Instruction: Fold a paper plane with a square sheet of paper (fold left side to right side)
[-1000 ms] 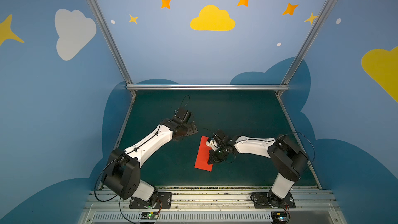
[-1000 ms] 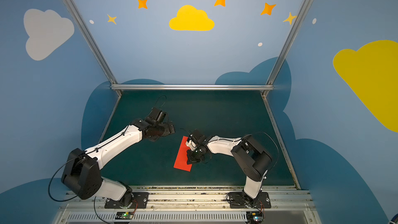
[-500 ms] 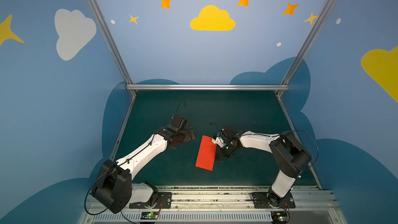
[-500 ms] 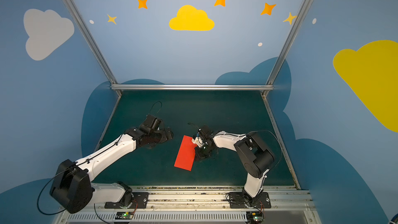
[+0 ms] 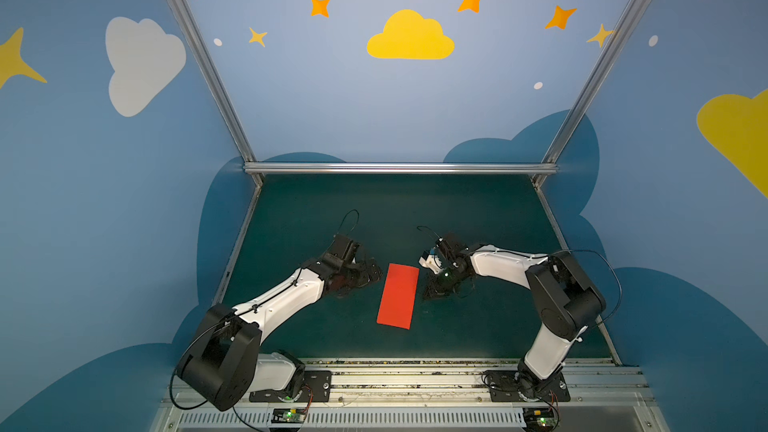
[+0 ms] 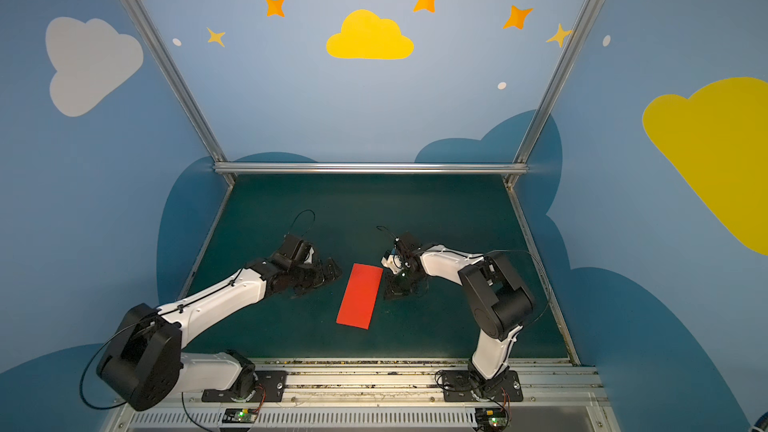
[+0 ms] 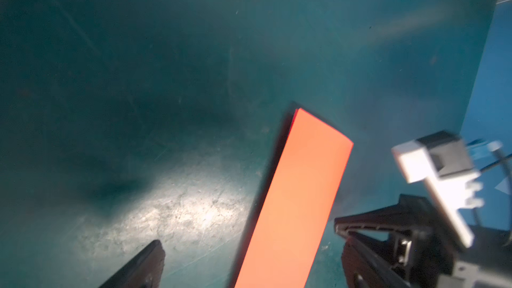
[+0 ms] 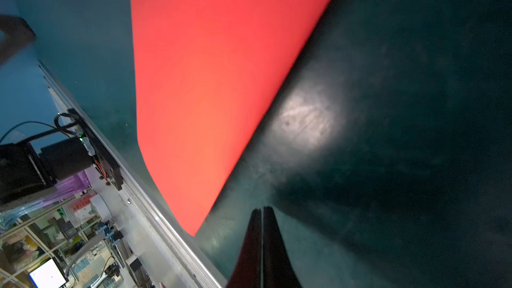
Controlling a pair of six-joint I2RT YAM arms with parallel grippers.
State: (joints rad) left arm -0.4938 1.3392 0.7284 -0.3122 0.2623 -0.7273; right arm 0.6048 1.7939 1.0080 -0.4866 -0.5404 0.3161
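**Half-fold looks done, both arms clear of the paper**

Top views: the square sheet of paper (image 5: pixel 397 302) lies flat mid-desk (image 5: pixel 415 209) as a narrow red rectangle, with its long side running near to far, slightly tilted. It looks the same in both top views (image 6: pixel 359 297). My read is that the left-to-right fold is done. There are no diagonal corners, nose or wings yet, so most of the plane is left to fold.

The left arm (image 5: pixel 282 297) stretches low from its base, and its wrist points at the paper's far left edge. The left jaws are spread wide just beside the paper, not touching it and holding nothing. The right arm (image 5: pixel 507 263) bends over its base, with the forearm reaching toward the middle and the wrist tipped down. The right jaws are pressed together, empty, tips low by the paper's right long edge.

Left wrist: this view is blurry. The paper (image 7: pixel 299 203) runs away from the camera as a flat strip. At its far corner a second layer edge peeks out, which fits a doubled sheet. Both left fingers (image 7: pixel 141 264) show at the frame edge, apart from the paper. The white camera mount (image 7: pixel 432 167) of the right arm sits across the strip.

Right wrist: the fingers (image 8: pixel 250 247) are shut against each other and pinch nothing. The paper (image 8: pixel 216 78) lies beside them, with bare desk between. I cannot tell whether the tips touch the desk.
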